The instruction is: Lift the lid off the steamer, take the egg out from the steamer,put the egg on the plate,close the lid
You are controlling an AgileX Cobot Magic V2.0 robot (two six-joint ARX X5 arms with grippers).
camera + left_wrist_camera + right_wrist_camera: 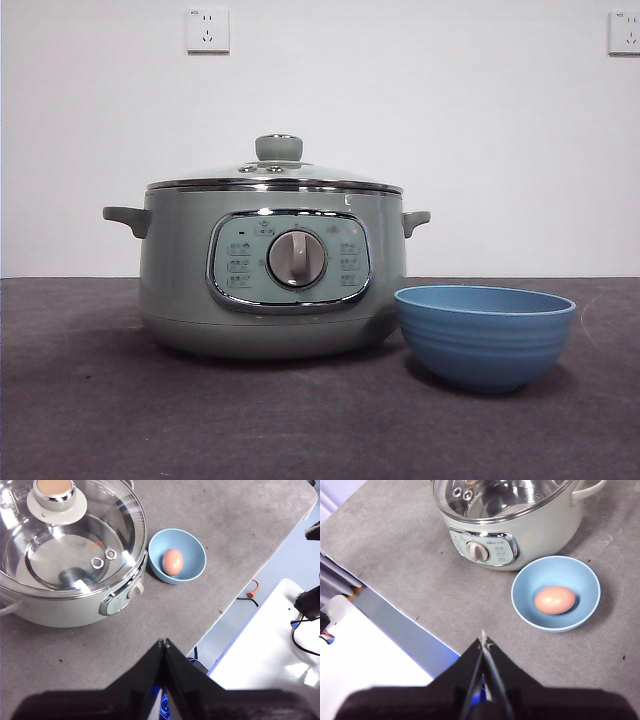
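Grey table (90, 400); white wall (450, 130) behind, two wall sockets (207, 30) high up; orange cable (253, 589) on floor.

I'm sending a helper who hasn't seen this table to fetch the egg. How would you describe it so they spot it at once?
Find the big sage-green steamer with its glass lid on. Just beside its control dial sits a small blue bowl. The egg lies inside it: smooth, tan-orange, the only loose item on the grey table.

The room is bright and the light is soft and even. Small white shines sit on the glass lid (70, 540) and its chrome rim. The plate (484, 335) throws a faint shadow on the gray surface (90, 400). Everything looks sharp.
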